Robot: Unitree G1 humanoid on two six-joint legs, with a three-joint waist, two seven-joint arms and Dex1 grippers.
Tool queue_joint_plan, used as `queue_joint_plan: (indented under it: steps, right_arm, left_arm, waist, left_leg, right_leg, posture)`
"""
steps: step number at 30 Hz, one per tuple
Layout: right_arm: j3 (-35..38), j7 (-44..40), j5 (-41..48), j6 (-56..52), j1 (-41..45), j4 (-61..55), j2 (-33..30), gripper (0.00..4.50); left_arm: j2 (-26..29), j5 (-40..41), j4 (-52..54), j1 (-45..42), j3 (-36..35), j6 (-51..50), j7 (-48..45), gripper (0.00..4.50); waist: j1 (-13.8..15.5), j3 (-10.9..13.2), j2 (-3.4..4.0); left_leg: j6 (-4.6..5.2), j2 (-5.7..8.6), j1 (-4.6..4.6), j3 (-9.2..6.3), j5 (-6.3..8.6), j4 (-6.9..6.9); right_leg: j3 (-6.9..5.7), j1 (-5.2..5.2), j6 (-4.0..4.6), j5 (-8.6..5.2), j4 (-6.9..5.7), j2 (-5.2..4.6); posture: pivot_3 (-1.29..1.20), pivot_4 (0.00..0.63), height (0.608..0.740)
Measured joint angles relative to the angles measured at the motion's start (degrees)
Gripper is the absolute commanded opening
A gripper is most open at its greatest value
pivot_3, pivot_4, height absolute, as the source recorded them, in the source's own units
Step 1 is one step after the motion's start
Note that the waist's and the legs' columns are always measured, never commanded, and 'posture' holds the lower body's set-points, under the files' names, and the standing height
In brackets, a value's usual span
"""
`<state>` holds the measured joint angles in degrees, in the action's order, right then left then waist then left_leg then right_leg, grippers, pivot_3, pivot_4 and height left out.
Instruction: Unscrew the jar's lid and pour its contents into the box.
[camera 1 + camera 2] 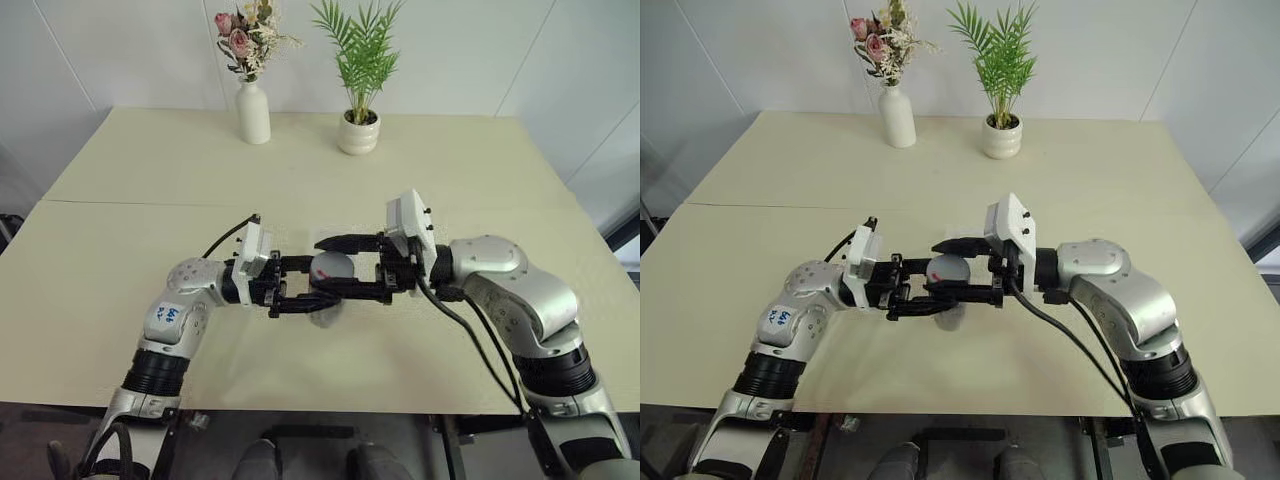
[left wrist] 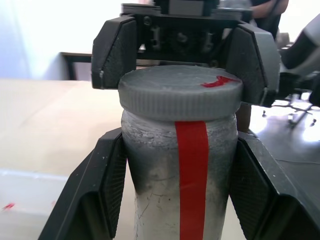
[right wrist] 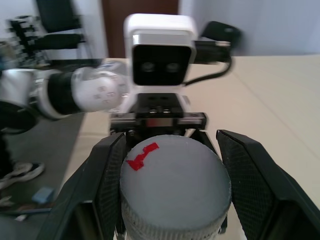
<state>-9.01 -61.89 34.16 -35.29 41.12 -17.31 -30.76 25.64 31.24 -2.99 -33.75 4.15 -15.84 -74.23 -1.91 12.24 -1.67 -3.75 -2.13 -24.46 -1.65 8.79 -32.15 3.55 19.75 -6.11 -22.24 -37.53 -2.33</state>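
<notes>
The jar is cloudy with a red strip down its side, and it stands upright above the table's middle. My left gripper is shut on its body, one finger on each side. The grey lid, marked in red, sits on top of the jar. My right gripper comes in from the opposite side and is shut on the lid's rim. The contents are hidden behind the jar's cloudy wall. The box, a clear shallow tray, lies on the table just below and beside the jar.
A white vase of flowers and a white plant pot stand at the table's far edge. A seam crosses the tabletop behind the arms. The near table edge runs well below the grippers.
</notes>
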Motion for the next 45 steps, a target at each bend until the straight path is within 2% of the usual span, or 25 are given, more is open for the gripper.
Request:
queue_joint_plan:
  steps: [6, 15, 17, 21, 32, 45]
  right_arm:
    - [-2.5, -7.4, -0.4, 3.0, 3.5, 5.6, -0.1, 2.56]
    - [-1.9, -6.9, -1.0, 4.1, 3.6, 6.2, 0.0, 2.56]
    - [-1.7, -5.9, -0.8, 3.7, 3.4, 5.9, 0.0, 3.3]
    - [-1.6, -3.3, -1.0, 2.8, 2.7, 5.7, 0.2, 4.48]
    - [2.7, 4.0, -1.0, 2.6, 1.5, 2.0, 1.3, 4.48]
    - [2.0, 12.6, -1.6, -2.2, -0.9, -1.0, 4.6, 4.48]
  left_arm:
    - [1.7, 0.3, -0.1, -0.6, 0.7, -1.2, -3.4, 2.5]
    - [1.5, 0.1, -0.1, -1.0, 0.4, -0.9, -1.2, 2.5]
    - [1.4, 0.1, -0.1, -0.9, 0.4, -0.8, -0.3, 2.5]
    - [1.0, 0.1, -0.1, -0.6, -0.9, -0.2, 1.1, 2.5]
    - [-1.0, -0.9, -0.5, 2.1, -3.1, 5.3, 4.6, 2.5]
    - [-5.2, -2.9, -4.1, 2.2, -3.2, 10.2, 7.8, 2.5]
  waist:
    - [0.2, 0.0, 0.02]
    - [0.1, 0.0, 0.02]
    - [0.1, 0.0, 0.02]
    - [0.2, 0.0, 0.02]
    - [0.2, 0.0, 0.02]
    - [0.2, 0.0, 0.02]
  left_leg:
    - [0.0, 0.0, -0.02, -0.01, 0.0, 0.0]
    - [0.0, -0.01, -0.03, -0.02, 0.0, -0.01]
    - [0.0, -0.02, -0.03, -0.02, 0.0, -0.01]
    - [0.0, -0.02, -0.03, -0.01, 0.0, -0.03]
    - [0.0, -0.02, -0.04, -0.01, 0.0, -0.04]
    - [0.0, -0.01, -0.05, -0.01, 0.0, -0.08]
  right_leg:
    - [-0.01, 0.01, 0.0, 0.0, 0.01, -0.01]
    - [-0.01, 0.01, 0.0, 0.0, 0.01, -0.01]
    - [-0.01, 0.02, 0.0, 0.0, 0.0, -0.01]
    - [-0.01, 0.02, 0.0, 0.0, 0.0, -0.02]
    - [0.0, 0.02, 0.0, 0.0, 0.0, -0.02]
    - [-0.01, 0.03, -0.01, 0.0, -0.07, -0.01]
  posture:
    - [0.0, 0.15, 0.74]
    - [0.0, 0.15, 0.74]
    - [0.0, 0.15, 0.74]
    - [0.0, 0.15, 0.74]
    - [0.0, 0.15, 0.74]
    - [0.0, 0.15, 0.74]
